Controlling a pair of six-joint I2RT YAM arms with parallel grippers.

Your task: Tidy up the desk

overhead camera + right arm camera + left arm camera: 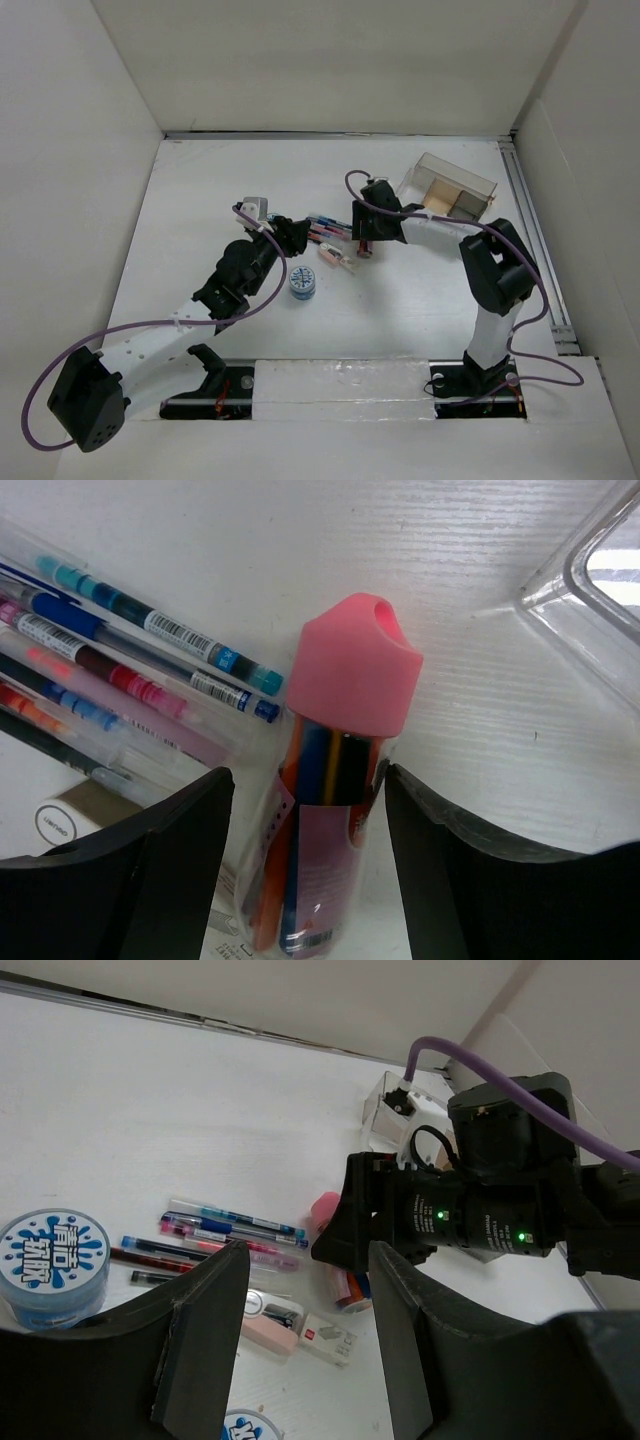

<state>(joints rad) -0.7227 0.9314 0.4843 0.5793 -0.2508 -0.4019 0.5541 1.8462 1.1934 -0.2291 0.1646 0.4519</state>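
The right claw (308, 772) is hanging low with its jaws standing wide, straddling the lower body of a pink-capped bundle of coloured pens (345, 670) without visibly pinching it. The left claw (305, 1250) is standing part-open, carrying nothing and pointing at the same cluster from the other side. The main risk, as I am judging it, is sitting right at the fingertips. The bundle is lying aslant in slippery clear wrap, so a squeeze this low on its body could be making it pivot or squirt out. The finger at the lower left of the right wrist view is sitting just beside the loose pens (150, 650) fanned across the upper left, so it could be catching one and dragging the row askew. A little farther off, a corner of the clear tray (600, 570) is showing at the upper right, near enough that a swinging pink cap could be knocking it. With both arms crowding one spot in the overhead view, a wrist clash is also looking possible. The desk (200, 200) is lying directly beneath the right claw, its bare white top spreading away to the upright panels (330, 60) at the top of the frame.
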